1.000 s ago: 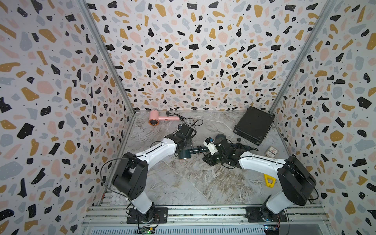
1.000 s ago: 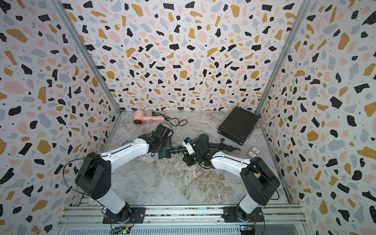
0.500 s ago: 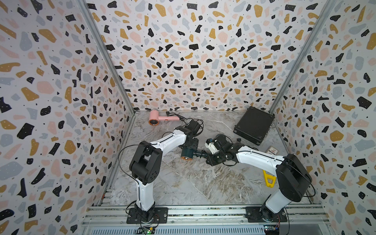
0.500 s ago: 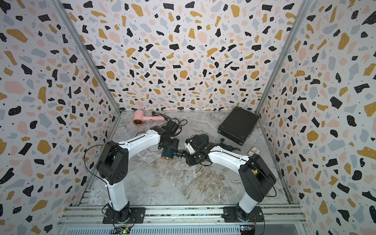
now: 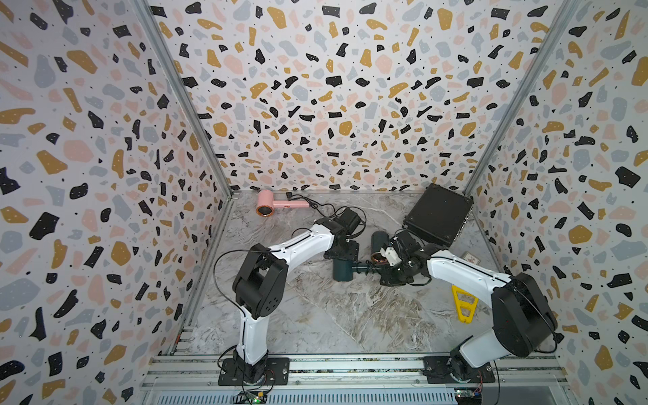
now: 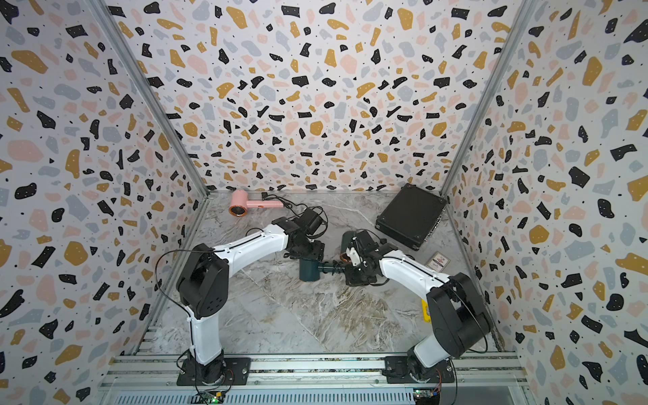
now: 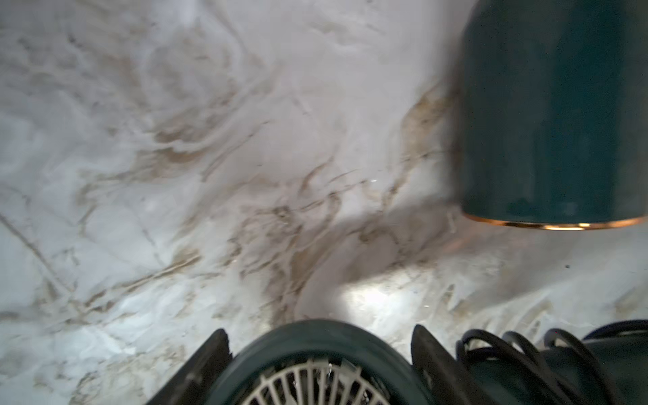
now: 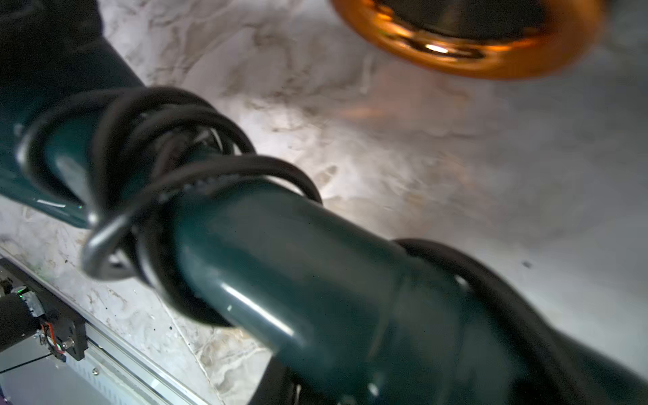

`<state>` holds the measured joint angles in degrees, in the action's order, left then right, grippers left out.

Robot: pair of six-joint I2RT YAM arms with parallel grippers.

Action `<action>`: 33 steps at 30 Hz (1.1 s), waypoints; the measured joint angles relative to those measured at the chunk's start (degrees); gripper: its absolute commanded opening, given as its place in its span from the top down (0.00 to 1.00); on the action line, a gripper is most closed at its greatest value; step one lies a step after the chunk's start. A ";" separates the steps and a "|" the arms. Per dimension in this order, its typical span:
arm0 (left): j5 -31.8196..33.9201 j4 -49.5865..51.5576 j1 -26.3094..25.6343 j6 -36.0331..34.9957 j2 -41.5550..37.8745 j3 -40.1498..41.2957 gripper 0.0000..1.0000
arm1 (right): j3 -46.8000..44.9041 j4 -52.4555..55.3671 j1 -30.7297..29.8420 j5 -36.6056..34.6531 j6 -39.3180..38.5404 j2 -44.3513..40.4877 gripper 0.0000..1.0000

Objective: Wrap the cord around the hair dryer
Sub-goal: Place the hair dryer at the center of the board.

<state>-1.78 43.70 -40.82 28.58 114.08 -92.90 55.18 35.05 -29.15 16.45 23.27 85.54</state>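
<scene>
The green hair dryer is being held at the middle of the marble bench, in front of the black case, its black cord coiling around the handle. The left jaws are clenching its barrel, and the right jaws are gripping the handle's end nearer the case.

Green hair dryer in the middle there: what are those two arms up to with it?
Both arms hold the green dryer: the left hand grips its head, the right hand the end of its handle. The black cord is already looped several times around the handle. A pink dryer lies unwrapped at the back.
</scene>
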 measured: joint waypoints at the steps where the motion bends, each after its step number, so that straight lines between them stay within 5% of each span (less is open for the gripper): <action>1: -0.57 0.44 -0.72 0.02 1.22 -1.79 1.00 | 0.00 1.42 1.09 -0.04 -0.22 -0.90 1.00; 14: -4.94 4.66 -8.17 2.60 9.86 -10.14 1.00 | -6.73 11.69 10.19 1.29 -2.01 -6.12 1.00; 21: -5.46 3.98 -9.90 4.39 11.08 -11.45 0.76 | -10.58 9.55 14.40 0.22 -2.08 -7.26 1.00; 27: -5.53 1.49 -9.99 7.15 11.08 -10.40 0.40 | -10.56 6.19 15.76 -0.63 -1.60 -2.34 0.99; 33: -8.04 -0.55 -10.29 7.45 11.08 -9.29 0.08 | -10.54 4.37 16.46 -2.25 -1.53 -0.07 0.88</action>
<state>-9.82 43.16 -51.11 36.03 125.16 -102.19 44.64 39.42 -12.69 14.20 21.74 85.47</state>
